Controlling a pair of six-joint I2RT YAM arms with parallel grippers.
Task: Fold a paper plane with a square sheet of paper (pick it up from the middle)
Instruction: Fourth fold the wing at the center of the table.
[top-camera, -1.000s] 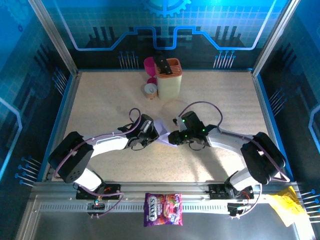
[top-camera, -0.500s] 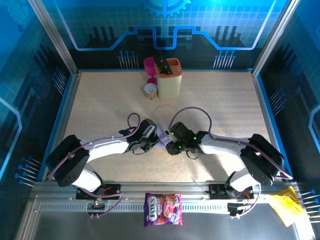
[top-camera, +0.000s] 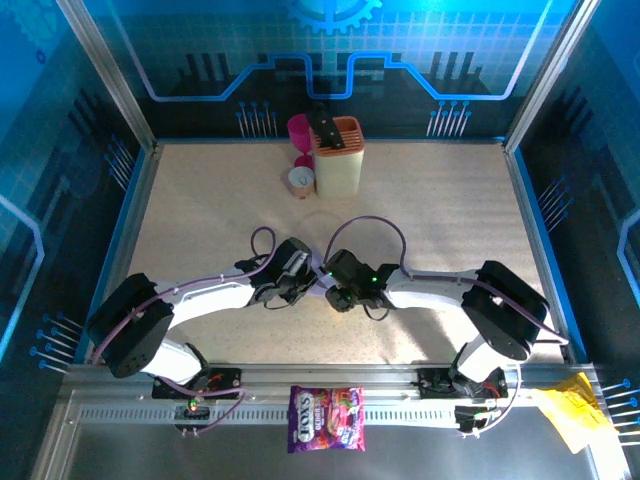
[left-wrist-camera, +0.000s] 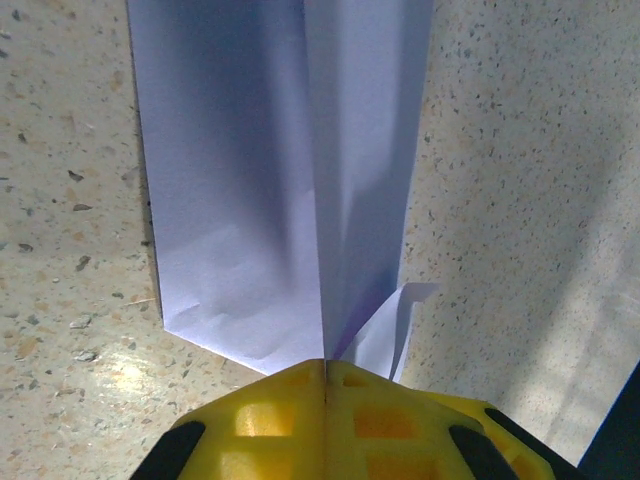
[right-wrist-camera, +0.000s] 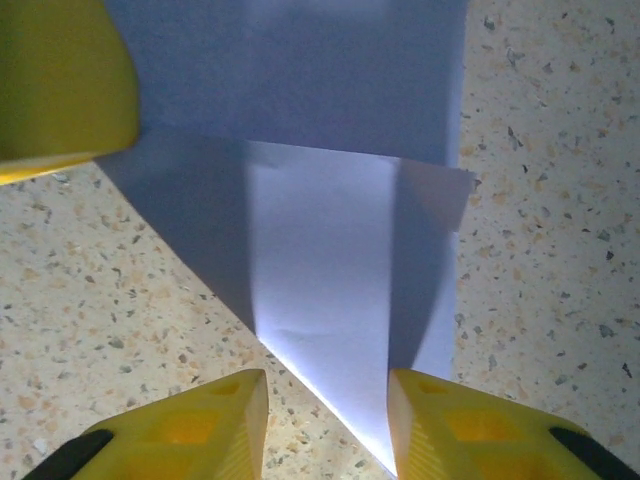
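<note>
Paper (left-wrist-camera: 240, 180) is pinched at its crease by the clenched left claw (left-wrist-camera: 325, 365), likely as anchor; right claw (right-wrist-camera: 326, 390) is spread, straddling the folded tip.

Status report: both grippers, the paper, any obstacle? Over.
Left gripper shut on the lilac paper, at its crease. Right gripper open, straddling its point. Sweets bag on front rail, well apart.

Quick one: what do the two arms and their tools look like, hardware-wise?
Both arms match: left arm and right arm have white links, bulky black joint housings and a pale purple cable looping outside. Green lights glow at the right wrist. The left tool and right tool carry yellow fingers with black inserts.
</note>
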